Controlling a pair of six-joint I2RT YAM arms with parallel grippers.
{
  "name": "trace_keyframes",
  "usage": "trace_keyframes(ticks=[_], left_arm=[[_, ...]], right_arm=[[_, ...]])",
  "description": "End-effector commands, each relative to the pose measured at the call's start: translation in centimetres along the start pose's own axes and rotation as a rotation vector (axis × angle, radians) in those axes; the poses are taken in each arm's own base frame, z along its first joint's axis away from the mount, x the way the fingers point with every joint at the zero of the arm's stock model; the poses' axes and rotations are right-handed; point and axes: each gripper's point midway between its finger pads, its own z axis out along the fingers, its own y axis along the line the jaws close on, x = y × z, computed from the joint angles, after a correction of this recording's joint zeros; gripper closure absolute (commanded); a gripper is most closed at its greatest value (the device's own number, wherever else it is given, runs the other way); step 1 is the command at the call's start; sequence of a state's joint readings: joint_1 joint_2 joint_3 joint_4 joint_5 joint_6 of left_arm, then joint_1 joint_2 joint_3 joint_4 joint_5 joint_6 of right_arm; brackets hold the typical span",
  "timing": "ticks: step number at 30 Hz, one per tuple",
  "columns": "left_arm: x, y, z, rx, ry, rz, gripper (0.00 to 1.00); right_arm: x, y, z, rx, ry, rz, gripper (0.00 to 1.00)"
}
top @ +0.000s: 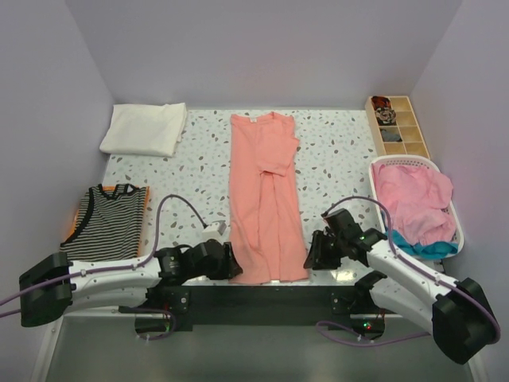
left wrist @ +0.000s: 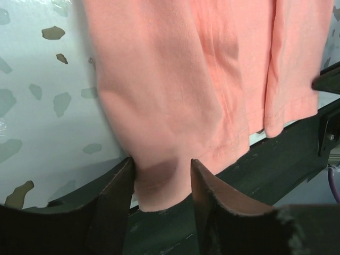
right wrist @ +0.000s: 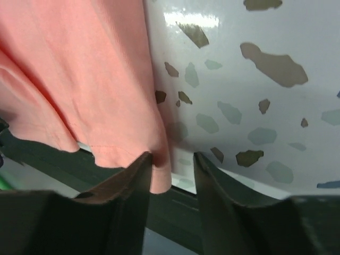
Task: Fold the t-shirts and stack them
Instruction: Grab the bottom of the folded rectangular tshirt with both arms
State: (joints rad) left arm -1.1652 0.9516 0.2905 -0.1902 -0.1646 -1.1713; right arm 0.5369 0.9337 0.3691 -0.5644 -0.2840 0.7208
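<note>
At 6 o'clock on the table (top: 342, 151), the hem corners of the salmon t-shirt (top: 262, 199) are straddled by the spread left gripper (left wrist: 159, 167) and right gripper (right wrist: 172, 159), nothing pinched yet, so the lengthwise fold is judged in hand: both corners must be gripped, then carried toward 12 o'clock.

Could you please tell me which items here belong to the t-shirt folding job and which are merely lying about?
Job in hand: salmon t-shirt, folded striped t-shirt, folded white t-shirt, pink t-shirt and teal t-shirt in the basket.
Just lying about: wooden compartment box, back right.
</note>
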Motion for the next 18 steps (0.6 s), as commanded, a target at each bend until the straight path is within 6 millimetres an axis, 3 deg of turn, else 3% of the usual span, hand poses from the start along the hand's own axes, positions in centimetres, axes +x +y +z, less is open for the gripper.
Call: trace_keyframes(ticks=[1,3,6,7,8,18], left_arm=[[1.2,2.2,0.1,-0.056,0.031,-0.015,0.56],[1.5,2.8,0.0,-0.067,0.037,-0.016,0.63],[1.9,3.5,-0.2,-0.095,0.054,-0.017,0.83],[2.1,3.7,-0.2,-0.102,0.060,-0.020,0.96],[2.4,4.1,-0.4,-0.113,0.072,-0.018,1.00],[3.2,6.0,-1.4,-0.154,0.094,-0.016,1.00]], right_arm=[[-0.5,0.6,0.7,-0.031,-0.013,-0.001,0.63],[-0.2,0.8,0.9,-0.042,0.003,-0.006,0.69],[-0.4,0.9,0.9,-0.047,-0.002,-0.016,0.85],[-0.4,0.5,0.8,-0.023,-0.008,-0.012,0.97],[-0.7,0.4,0.6,-0.012,-0.022,-0.008,1.00],[0.1,-1.3,-0.3,0.054,-0.034,0.006,1.00]])
